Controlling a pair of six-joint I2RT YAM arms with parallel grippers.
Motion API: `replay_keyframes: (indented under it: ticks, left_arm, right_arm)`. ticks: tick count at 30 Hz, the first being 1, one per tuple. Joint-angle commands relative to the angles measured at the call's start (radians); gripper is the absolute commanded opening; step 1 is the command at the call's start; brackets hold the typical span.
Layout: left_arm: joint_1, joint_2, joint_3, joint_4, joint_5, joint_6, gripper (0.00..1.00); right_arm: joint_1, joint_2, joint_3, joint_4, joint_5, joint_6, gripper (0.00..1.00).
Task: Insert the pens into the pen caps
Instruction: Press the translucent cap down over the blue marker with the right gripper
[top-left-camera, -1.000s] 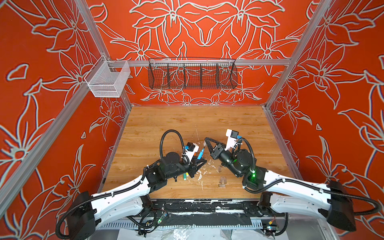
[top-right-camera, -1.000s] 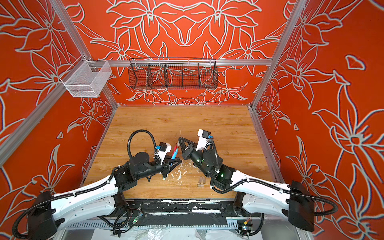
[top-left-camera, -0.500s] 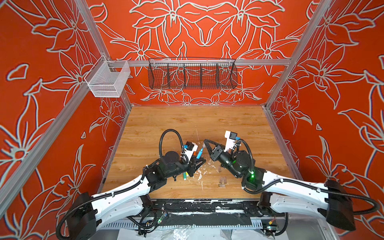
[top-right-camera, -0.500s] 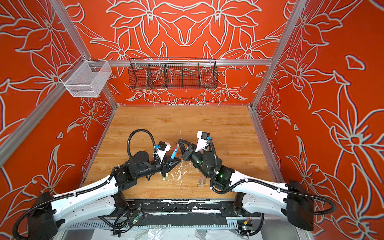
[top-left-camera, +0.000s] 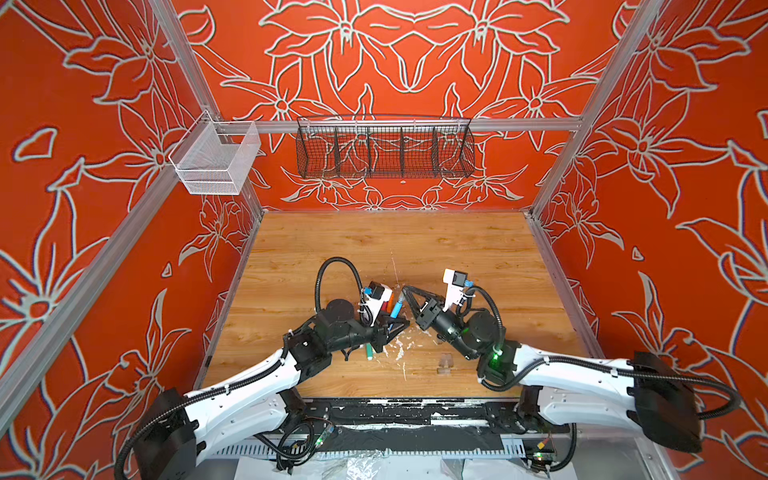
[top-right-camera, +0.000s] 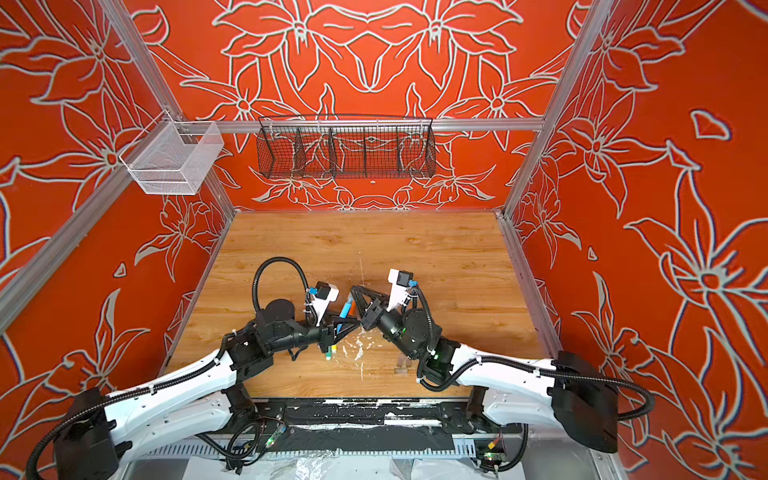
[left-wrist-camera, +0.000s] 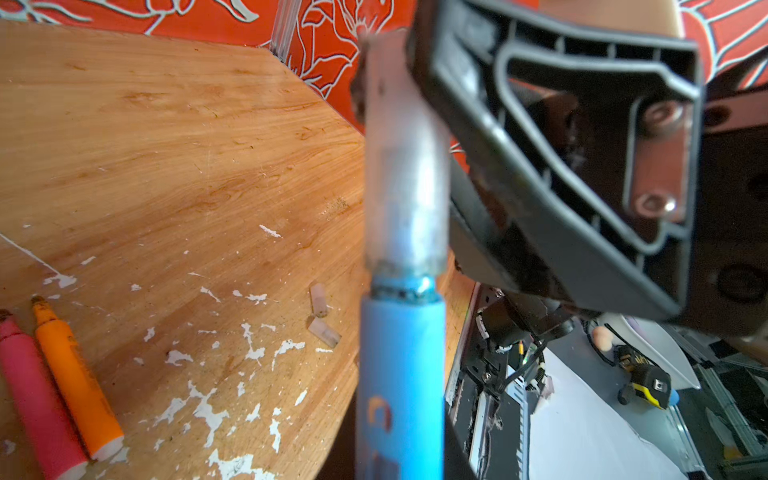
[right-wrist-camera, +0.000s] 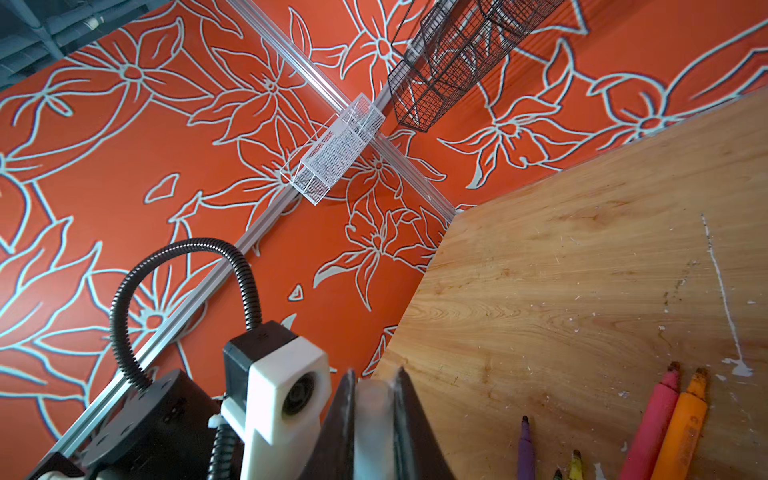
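My left gripper (top-left-camera: 400, 325) is shut on the blue pen (left-wrist-camera: 399, 374), which stands slanted above the table in both top views (top-right-camera: 345, 309). A clear pen cap (left-wrist-camera: 405, 187) sits over the pen's tip, its rim almost down to the barrel. My right gripper (right-wrist-camera: 374, 399) is shut on that cap (right-wrist-camera: 374, 419) and meets the pen from the right (top-left-camera: 406, 291). The pink pen (left-wrist-camera: 37, 399) and the orange pen (left-wrist-camera: 79, 382) lie side by side on the wood. A purple pen (right-wrist-camera: 525, 449) and a green pen (top-left-camera: 368, 351) lie uncapped nearby.
Two loose clear caps (left-wrist-camera: 319, 297) (left-wrist-camera: 325, 332) lie on the wooden table (top-left-camera: 457, 257) among white flecks, near its front edge. A black wire basket (top-left-camera: 384, 147) and a white mesh basket (top-left-camera: 216, 160) hang on the walls, far from the arms.
Both grippers, with pen and cap between them, have drifted slightly to the left. Both grips are unchanged.
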Motion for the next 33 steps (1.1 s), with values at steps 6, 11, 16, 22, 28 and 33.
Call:
replay_keyframes:
  ticks: [6, 11, 16, 22, 28, 33]
  left_arm:
    - [0.022, -0.042, -0.008, 0.093, 0.029, -0.022, 0.00]
    - [0.022, -0.052, -0.016, 0.098, 0.029, -0.009, 0.00]
    - [0.022, -0.051, -0.024, 0.113, 0.038, -0.008, 0.00]
    - [0.022, -0.073, -0.046, 0.134, 0.027, -0.002, 0.00]
    - [0.022, -0.098, -0.062, 0.140, 0.009, 0.010, 0.00]
    - [0.022, -0.108, -0.067, 0.138, -0.002, 0.027, 0.00]
  right_arm:
    - [0.012, 0.028, -0.069, 0.198, -0.192, -0.110, 0.00]
    - [0.014, 0.038, -0.075, 0.194, -0.194, -0.107, 0.00]
    - [0.014, 0.052, -0.085, 0.197, -0.197, -0.098, 0.00]
    - [0.021, 0.088, -0.082, 0.196, -0.206, -0.053, 0.08]
    - [0.020, 0.084, -0.090, 0.205, -0.209, -0.029, 0.23]
    - [0.021, -0.022, -0.083, 0.073, -0.161, -0.024, 0.42]
